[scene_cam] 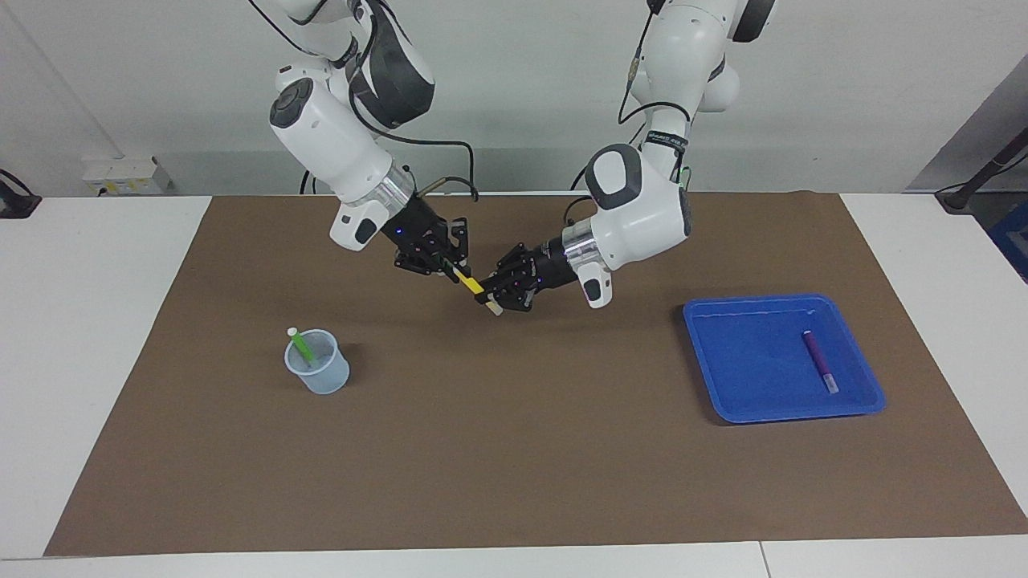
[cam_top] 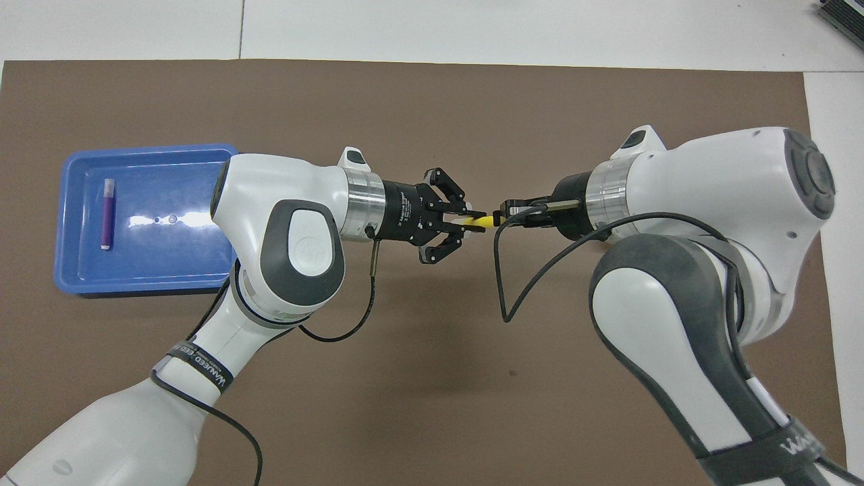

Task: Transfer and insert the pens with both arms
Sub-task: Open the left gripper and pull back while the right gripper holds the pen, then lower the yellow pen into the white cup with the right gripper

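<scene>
The yellow pen (scene_cam: 471, 283) (cam_top: 480, 221) hangs slanted in the air over the middle of the brown mat, between the two grippers. My right gripper (scene_cam: 452, 270) (cam_top: 503, 214) is shut on its yellow upper end. My left gripper (scene_cam: 499, 299) (cam_top: 466, 223) is at its whitish lower end. A green pen (scene_cam: 301, 346) stands tilted in a clear cup (scene_cam: 321, 377) toward the right arm's end. A purple pen (scene_cam: 820, 361) (cam_top: 106, 214) lies in the blue tray (scene_cam: 723, 321) (cam_top: 169, 260) toward the left arm's end.
The brown mat (scene_cam: 514, 449) covers most of the white table. A black cable (cam_top: 503, 283) loops down from the right wrist. In the overhead view the right arm hides the cup.
</scene>
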Controlling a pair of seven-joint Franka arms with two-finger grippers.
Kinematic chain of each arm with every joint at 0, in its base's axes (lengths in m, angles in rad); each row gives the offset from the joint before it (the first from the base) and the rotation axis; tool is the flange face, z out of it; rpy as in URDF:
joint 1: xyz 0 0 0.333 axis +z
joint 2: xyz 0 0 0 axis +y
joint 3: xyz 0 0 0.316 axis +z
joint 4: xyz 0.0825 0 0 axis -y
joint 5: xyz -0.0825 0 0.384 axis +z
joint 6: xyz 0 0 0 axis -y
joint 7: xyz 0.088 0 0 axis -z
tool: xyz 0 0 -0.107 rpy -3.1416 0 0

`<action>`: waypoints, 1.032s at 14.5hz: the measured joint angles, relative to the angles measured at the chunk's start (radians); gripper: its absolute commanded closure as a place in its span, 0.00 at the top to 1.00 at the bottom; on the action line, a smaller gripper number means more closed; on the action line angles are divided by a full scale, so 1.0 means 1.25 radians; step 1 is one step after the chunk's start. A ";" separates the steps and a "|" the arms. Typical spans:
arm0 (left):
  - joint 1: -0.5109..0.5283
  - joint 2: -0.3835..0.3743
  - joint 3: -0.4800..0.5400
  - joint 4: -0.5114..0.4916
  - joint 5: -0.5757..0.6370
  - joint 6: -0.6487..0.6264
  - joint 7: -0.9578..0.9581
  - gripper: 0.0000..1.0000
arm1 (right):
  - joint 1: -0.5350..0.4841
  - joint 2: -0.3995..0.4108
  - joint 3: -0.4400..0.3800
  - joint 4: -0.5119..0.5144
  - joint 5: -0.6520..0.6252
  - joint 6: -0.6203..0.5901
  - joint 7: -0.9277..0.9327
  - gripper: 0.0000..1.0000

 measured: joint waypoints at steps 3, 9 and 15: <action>0.000 -0.028 0.001 0.000 0.000 0.002 -0.012 1.00 | -0.004 0.000 -0.003 0.002 0.000 0.001 0.000 0.00; 0.006 -0.041 0.014 -0.001 0.127 -0.019 -0.015 1.00 | -0.061 0.000 -0.010 0.043 -0.105 -0.066 -0.003 0.00; 0.063 -0.076 0.024 -0.002 0.470 -0.138 0.070 1.00 | -0.146 0.000 -0.012 0.090 -0.304 -0.204 -0.057 0.00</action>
